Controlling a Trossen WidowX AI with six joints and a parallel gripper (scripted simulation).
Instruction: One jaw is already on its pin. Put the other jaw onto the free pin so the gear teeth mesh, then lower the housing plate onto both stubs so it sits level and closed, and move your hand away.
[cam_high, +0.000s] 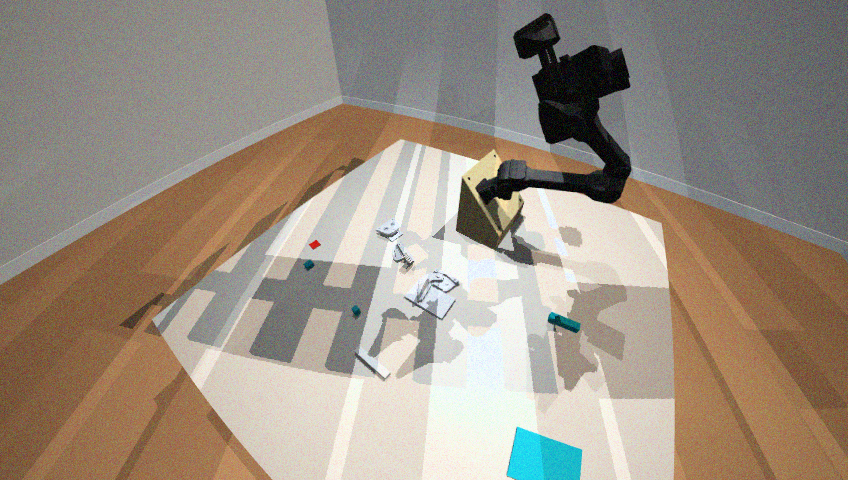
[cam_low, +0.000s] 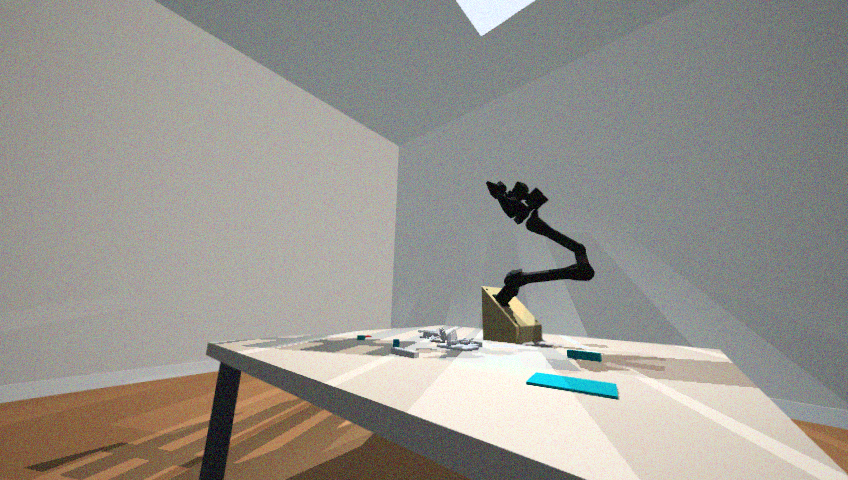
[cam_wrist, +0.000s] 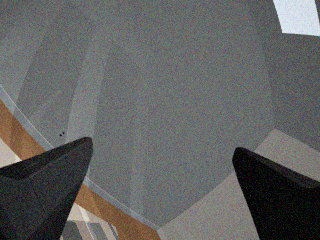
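Note:
A pale base plate (cam_high: 440, 307) (cam_low: 462, 347) lies on the table in front of the arm's mount. A jaw-like pale part (cam_high: 425, 289) stands on it, with another pale outline beside it; pins and stubs are too small to tell. A loose toothed pale jaw (cam_high: 402, 256) lies behind it to the left. A pale piece with holes (cam_high: 387, 228), which looks like the housing plate, lies farther back. My gripper (cam_wrist: 166, 151) (cam_low: 493, 185) is open and empty, raised high above the table and pointing away from the parts. The wrist view shows only walls, ceiling, floor and a table edge.
A pale bar (cam_high: 372, 364) lies front left. Two small teal blocks (cam_high: 308, 264) (cam_high: 355, 309) and a red square (cam_high: 314, 244) are at the left. A teal bar (cam_high: 563, 322) lies right; a cyan plate (cam_high: 544, 455) (cam_low: 572, 385) lies at the front. A wooden mount (cam_high: 476, 220) carries the arm.

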